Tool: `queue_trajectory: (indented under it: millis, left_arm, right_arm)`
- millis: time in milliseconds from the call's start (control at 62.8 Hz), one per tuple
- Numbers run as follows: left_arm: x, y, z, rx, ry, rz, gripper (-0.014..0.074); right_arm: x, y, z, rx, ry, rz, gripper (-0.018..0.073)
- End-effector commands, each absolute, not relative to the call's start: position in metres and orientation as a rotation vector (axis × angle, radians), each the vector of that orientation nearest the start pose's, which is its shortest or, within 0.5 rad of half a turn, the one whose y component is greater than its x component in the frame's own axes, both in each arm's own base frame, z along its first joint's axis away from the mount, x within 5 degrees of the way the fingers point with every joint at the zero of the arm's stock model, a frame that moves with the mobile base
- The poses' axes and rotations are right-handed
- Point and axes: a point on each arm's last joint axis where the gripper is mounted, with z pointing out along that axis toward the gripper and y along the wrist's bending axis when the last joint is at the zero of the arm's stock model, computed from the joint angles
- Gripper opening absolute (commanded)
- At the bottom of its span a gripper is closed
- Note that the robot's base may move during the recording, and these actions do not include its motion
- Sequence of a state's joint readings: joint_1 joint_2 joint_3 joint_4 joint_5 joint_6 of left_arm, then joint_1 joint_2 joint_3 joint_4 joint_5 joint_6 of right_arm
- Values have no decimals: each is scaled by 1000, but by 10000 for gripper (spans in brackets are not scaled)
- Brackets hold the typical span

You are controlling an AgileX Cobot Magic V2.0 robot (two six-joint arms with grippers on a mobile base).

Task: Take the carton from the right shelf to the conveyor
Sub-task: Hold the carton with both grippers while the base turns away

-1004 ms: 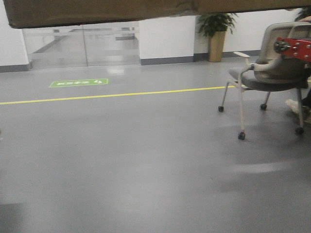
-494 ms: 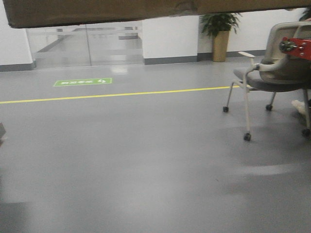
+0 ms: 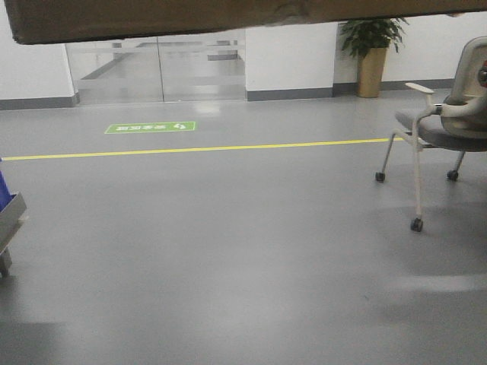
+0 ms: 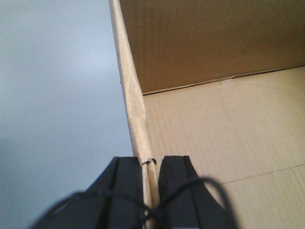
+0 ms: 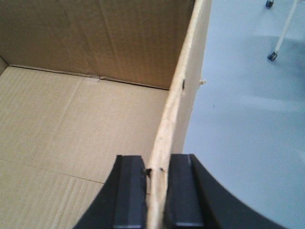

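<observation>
The carton (image 3: 152, 17) is a large brown cardboard box held off the floor; its underside fills the top edge of the front view. In the left wrist view my left gripper (image 4: 149, 164) is shut on the carton's left wall (image 4: 136, 105), one finger inside and one outside. In the right wrist view my right gripper (image 5: 156, 167) is shut on the carton's right wall (image 5: 183, 90) the same way. The open carton looks empty inside (image 5: 71, 109). The right shelf and the conveyor are out of view.
Grey floor (image 3: 228, 251) with a yellow line (image 3: 198, 148) and a green floor sign (image 3: 150, 127). A wheeled office chair (image 3: 441, 129) stands at the right. A grey rack corner with blue (image 3: 9, 213) shows at the left edge. A potted plant (image 3: 373, 53) and glass doors stand at the far wall.
The view has swung left: the chair, plant and floor sign have shifted right, and the red part at the right edge has left the view. A rack corner has appeared at left. Carton stays held.
</observation>
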State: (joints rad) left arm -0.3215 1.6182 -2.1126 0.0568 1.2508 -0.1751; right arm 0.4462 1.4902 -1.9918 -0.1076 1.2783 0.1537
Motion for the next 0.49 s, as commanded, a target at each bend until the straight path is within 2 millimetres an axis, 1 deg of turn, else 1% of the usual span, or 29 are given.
queue_trajectory:
  millis: [0,478]
  left_arm:
    - [303,-102,508,176,2204,-240,-19]
    - [303,-102,508,176,2204,-240,-19]
  right_arm:
    - [253,117,517,-329,2167,259,-67]
    - [253,117,517,-329,2167,259,-67]
